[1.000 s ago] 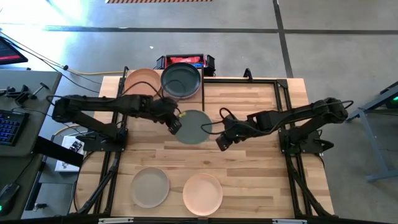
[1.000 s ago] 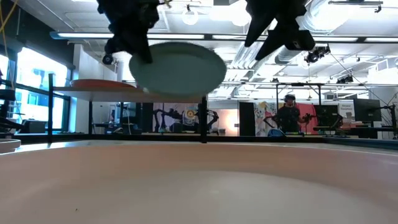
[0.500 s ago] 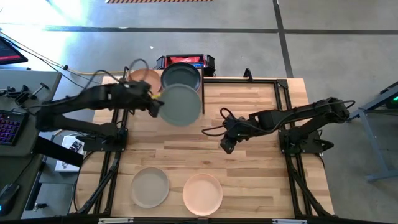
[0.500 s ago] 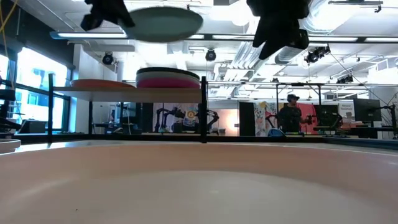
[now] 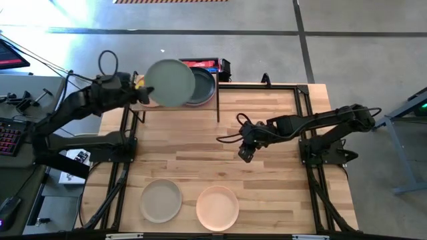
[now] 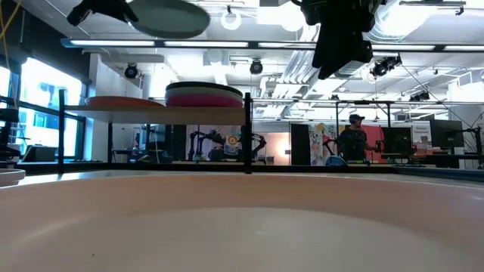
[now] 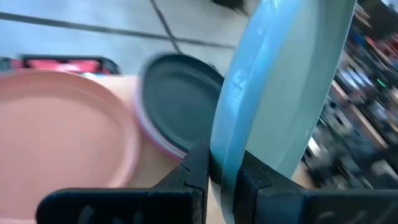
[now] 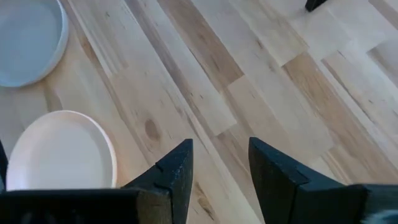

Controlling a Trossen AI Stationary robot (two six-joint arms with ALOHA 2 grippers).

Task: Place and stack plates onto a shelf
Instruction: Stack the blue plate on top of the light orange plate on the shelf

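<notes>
My left gripper [image 5: 143, 89] is shut on a pale sage plate [image 5: 170, 83], high above the shelf [image 5: 200, 107]. In the low view the plate [image 6: 168, 17] hovers well over the shelf board [image 6: 151, 113]. A peach plate [image 7: 62, 124] rests on the shelf's left half. A dark grey plate [image 7: 177, 102] tops a magenta one [image 6: 204, 100] on the right half. My right gripper [image 5: 244, 153] is open and holds nothing, above the middle of the table. My left gripper pinches the sage plate's rim [image 7: 224, 165] between its two fingers, at the plate's left edge. The fingers [image 7: 193, 174] come in about level from the table's left side. The plate is lifted clear and nearly level, reaching out over the shelf.
A beige-grey plate [image 5: 161, 200] and a peach plate [image 5: 217, 207] lie near the table's near edge, and both show in the right wrist view [image 8: 28, 40] [image 8: 59, 149]. A red and black box [image 5: 203, 65] sits behind the shelf. A plate rim [image 6: 242, 219] fills the low view's foreground.
My left gripper has carried the sage plate up from over the table's middle and toward the far left, so the plate now hangs above the shelf. It stayed shut on the rim throughout. My right gripper has kept about where it was.
</notes>
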